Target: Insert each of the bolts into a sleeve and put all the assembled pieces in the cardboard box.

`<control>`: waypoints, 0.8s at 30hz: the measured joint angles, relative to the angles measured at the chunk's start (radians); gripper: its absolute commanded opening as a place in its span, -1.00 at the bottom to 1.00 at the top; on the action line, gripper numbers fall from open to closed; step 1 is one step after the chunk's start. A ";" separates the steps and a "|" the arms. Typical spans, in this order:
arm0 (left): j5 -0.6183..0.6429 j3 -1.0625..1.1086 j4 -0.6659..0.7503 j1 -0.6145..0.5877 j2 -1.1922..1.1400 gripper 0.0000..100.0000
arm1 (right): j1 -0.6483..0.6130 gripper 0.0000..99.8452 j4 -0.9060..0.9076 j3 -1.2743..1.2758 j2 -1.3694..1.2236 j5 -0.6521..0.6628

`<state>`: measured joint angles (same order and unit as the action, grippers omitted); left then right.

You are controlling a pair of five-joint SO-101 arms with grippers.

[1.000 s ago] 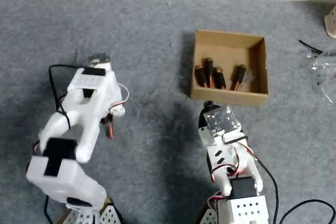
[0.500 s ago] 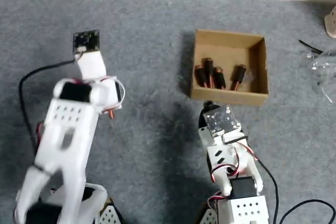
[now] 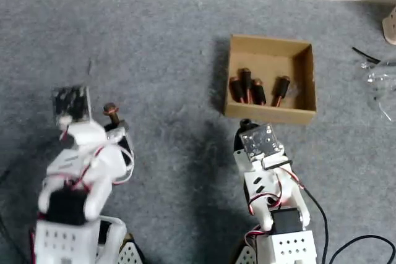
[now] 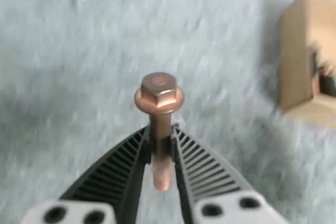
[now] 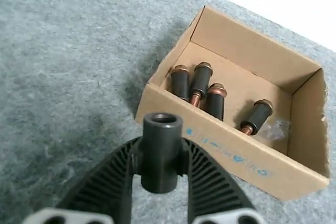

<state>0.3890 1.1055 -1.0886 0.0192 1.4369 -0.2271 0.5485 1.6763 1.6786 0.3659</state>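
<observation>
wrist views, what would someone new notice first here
A copper-coloured hex-head metal bolt is clamped by its shank in the left pincer, with its head past the tips. The right pincer grips a dark cylindrical sleeve close by the brown cardboard box, where four assembled bolt-and-sleeve pieces lie.

- We find a short row of small blue marks (image 5: 236,158) printed on the outer front wall of the cardboard box (image 5: 168,111), low on the wall and running along its length.
- We cannot read them: they are too small for us to tell letters from symbols or numbers.
- In the high view that same wall looks plain brown to us, with nothing legible on it.
- Nowhere else do we make out any readable text, label, number or sign.
</observation>
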 measured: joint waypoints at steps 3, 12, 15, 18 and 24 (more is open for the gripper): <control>0.000 0.149 0.155 0.000 0.164 -0.99 | 0.000 -0.99 0.000 0.000 0.000 0.000; 0.000 0.566 0.712 0.000 0.358 -0.99 | 0.000 -0.99 0.000 0.000 0.000 0.000; 0.000 0.566 0.710 0.000 0.358 -0.99 | 0.000 -0.99 0.000 0.000 0.002 0.000; -0.002 0.566 0.638 0.002 0.356 -0.99 | 0.000 -0.99 0.000 0.000 0.005 0.000; 0.000 0.566 0.595 0.000 0.354 -0.99 | 0.000 -0.99 -0.011 0.000 0.011 0.000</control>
<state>0.3890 1.6717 -0.4933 0.0192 1.7914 -0.2271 0.5378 1.6763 1.6893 0.3659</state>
